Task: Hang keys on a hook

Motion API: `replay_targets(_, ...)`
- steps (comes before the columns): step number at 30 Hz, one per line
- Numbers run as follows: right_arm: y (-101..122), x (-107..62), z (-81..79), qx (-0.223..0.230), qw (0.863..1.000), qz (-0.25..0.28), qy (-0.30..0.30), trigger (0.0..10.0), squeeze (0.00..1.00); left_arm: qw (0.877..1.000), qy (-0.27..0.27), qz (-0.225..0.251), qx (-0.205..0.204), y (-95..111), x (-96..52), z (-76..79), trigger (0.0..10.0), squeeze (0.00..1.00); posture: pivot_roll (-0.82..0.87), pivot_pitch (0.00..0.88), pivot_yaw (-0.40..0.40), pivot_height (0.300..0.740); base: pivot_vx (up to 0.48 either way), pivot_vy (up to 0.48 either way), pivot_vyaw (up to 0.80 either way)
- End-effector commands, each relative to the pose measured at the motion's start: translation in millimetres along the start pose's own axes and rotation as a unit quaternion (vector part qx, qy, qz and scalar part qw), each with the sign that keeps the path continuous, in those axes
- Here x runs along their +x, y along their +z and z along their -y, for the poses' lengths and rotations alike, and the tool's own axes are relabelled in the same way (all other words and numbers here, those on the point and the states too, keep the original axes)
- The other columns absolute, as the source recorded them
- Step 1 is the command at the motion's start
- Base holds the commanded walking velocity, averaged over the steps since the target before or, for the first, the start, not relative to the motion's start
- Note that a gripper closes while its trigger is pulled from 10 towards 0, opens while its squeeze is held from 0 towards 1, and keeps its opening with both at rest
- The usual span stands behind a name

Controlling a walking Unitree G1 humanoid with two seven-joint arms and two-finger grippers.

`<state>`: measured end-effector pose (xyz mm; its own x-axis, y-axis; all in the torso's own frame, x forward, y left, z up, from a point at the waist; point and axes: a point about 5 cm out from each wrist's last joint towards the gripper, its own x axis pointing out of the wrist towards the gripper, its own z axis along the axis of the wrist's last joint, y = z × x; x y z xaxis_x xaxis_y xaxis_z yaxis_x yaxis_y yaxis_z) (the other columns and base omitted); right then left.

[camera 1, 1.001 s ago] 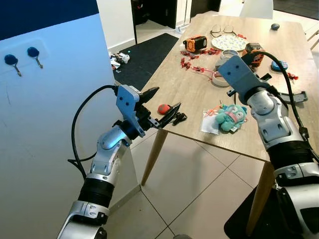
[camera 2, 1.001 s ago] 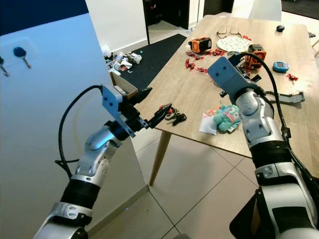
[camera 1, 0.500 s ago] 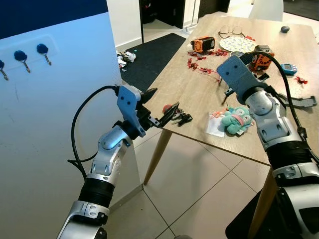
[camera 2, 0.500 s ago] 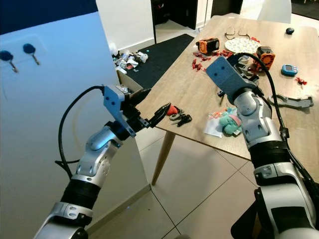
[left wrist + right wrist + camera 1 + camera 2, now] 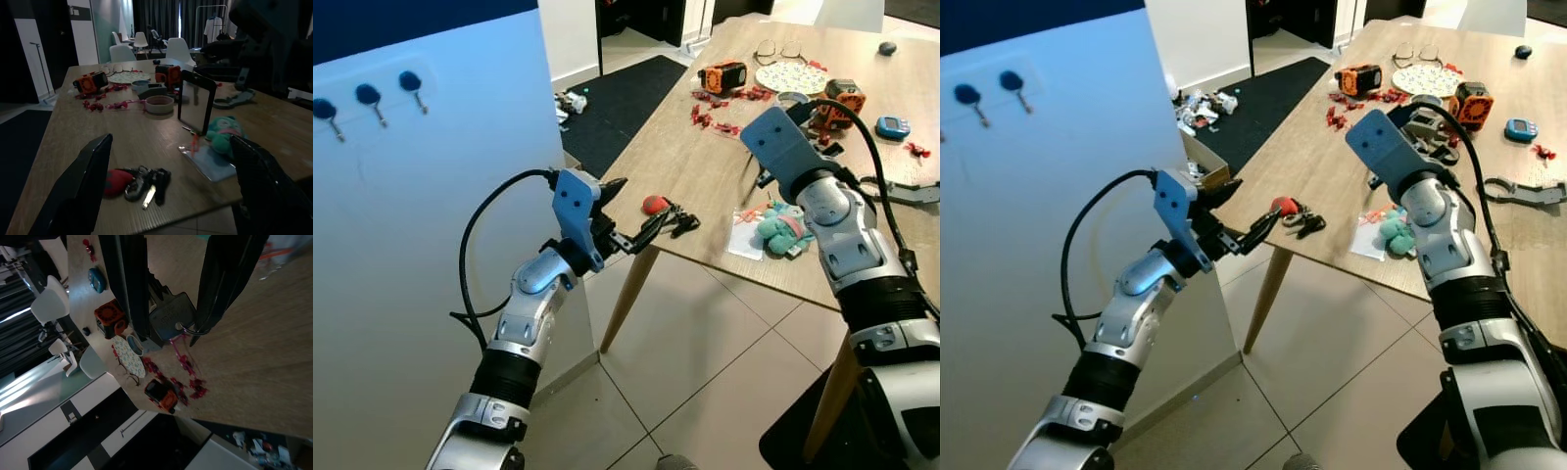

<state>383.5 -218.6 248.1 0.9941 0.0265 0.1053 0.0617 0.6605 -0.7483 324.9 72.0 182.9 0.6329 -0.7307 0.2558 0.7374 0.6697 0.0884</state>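
1. The left gripper (image 5: 628,212) is raised at the near left corner of the table (image 5: 705,186), its two black fingers (image 5: 80,188) spread wide apart and holding nothing.
2. The keys (image 5: 677,216) lie flat on the table close to that corner, just beyond the left gripper's fingertips and not touched by them.
3. In the left wrist view the keys (image 5: 146,179) are a dark bunch with a red fob (image 5: 115,180) at one end, lying between the two spread fingers but farther along the tabletop.
4. On the white wall (image 5: 431,196) at the left, three hooks (image 5: 369,99) with dark blue round heads sit in a row, well apart from the keys and the left gripper.
5. The right gripper (image 5: 171,308) is held over the middle of the table, above and just beside a teal plush toy (image 5: 781,223); its fingers hold a key with a ring between them.
6. The toy lies partly on a clear packet (image 5: 745,214), to the right of the keys.
7. Farther off on the table are an orange and black device (image 5: 722,75), a patterned plate (image 5: 790,76), a pair of glasses (image 5: 778,49), scattered red bits (image 5: 715,120) and a small blue gadget (image 5: 890,126).
8. A dark mat (image 5: 617,108) covers the floor to the left of the table, with small clutter (image 5: 573,100) at its near left edge.
9. The near floor (image 5: 705,392) is pale tile.
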Motion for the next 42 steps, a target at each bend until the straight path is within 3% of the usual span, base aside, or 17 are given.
replay_targets(1, 0.4, -0.6, -1.1, 0.017, 1.0, 0.002, -0.004, 10.0, 0.0, 1.0, -0.008, -0.015, 0.009, -2.8, -1.7, -0.8, 10.0, 0.0, -0.07, 0.04, 0.049, 0.74, 0.0, 0.0, 0.0)
replay_targets(10, -1.1, -0.6, -0.8, 0.024, 1.0, -0.001, -0.005, 10.0, 0.0, 1.0, -0.005, -0.012, 0.012, -2.0, -2.8, -2.0, 10.0, 0.0, -0.07, 0.043, 0.05, 0.74, 0.0, 0.0, 0.0)
replay_targets(42, -3.0, -0.3, -1.5, 0.033, 0.999, -0.011, -0.003, 10.0, 0.0, 1.0, -0.016, -0.008, 0.017, -1.6, 0.3, 5.3, 10.0, 0.0, -0.07, 0.05, 0.052, 0.74, 0.0, 0.0, -0.8)
